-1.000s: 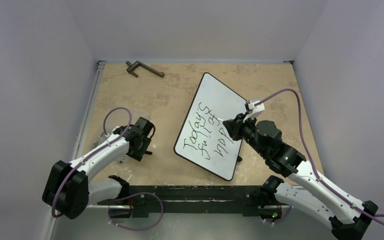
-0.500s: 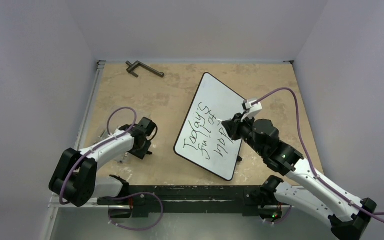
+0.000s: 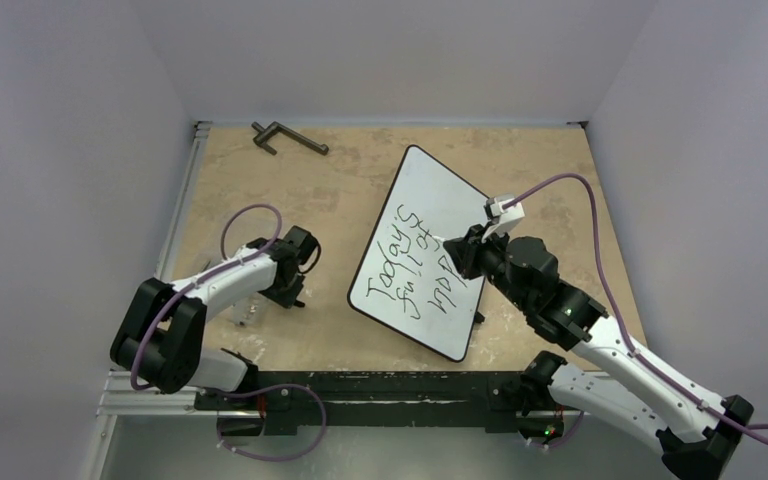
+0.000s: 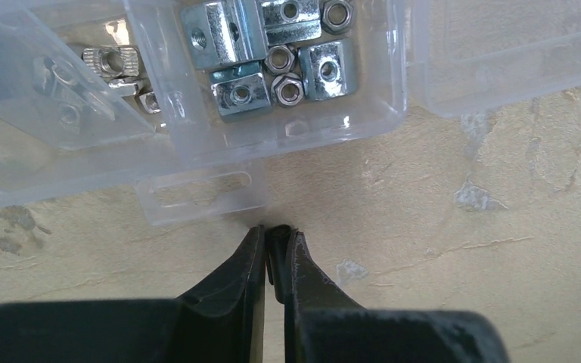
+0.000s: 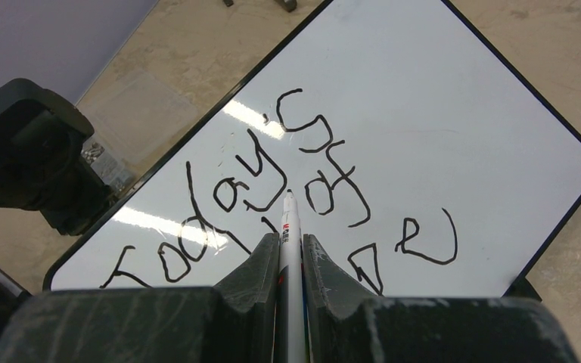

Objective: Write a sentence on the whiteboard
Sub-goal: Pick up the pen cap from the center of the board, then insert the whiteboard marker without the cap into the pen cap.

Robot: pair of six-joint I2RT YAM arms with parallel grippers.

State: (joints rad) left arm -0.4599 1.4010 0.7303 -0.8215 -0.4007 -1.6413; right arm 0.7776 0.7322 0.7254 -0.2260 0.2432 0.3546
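The whiteboard (image 3: 447,190) lies on the right half of the tan surface (image 3: 330,190), turned on a diagonal with one corner toward the far wall. The sentence (image 3: 412,268) runs in slanted black lines across its near-left part, beginning "Today's". The right fingers (image 5: 290,240) are clamped on a white marker (image 5: 290,219), its tip in the air above the board. The left fingers (image 4: 275,233) are closed on a small black thing, low over the surface just beside a clear plastic box (image 4: 197,155) of metal nuts (image 4: 272,57). A dark metal bar (image 3: 290,138) lies at the far left, well apart from the board.
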